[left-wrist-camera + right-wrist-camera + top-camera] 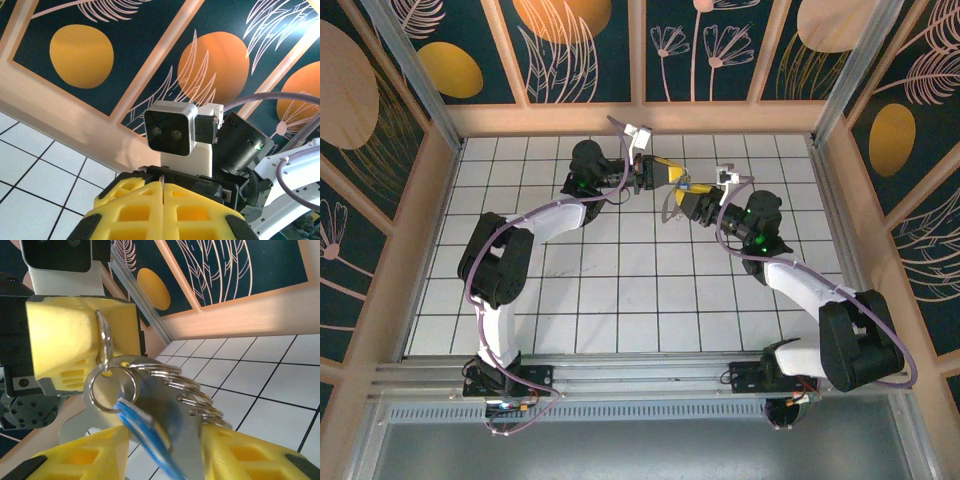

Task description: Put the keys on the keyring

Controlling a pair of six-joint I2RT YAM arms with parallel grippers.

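Note:
My two grippers meet above the far middle of the tiled floor, left gripper (658, 172) facing right gripper (686, 196). In the right wrist view my right gripper (162, 436) is part open around a flat silver plate (172, 412) that carries several split rings (192, 390) along its edge. The key's blue head (145, 432), blurred, hangs in a round keyring (91, 392) at the plate's hole. My left gripper (102, 320) is shut on a thin metal ring (103, 340), seen edge-on above that hole. The ring's edge (163, 181) shows between the left fingertips.
The white tiled floor (640, 290) lies below both grippers. Wooden-framed patterned walls (640, 50) close the back and sides. The right arm's wrist camera (170, 127) sits directly in front of my left fingers. Purple cables (520, 225) loop along both arms.

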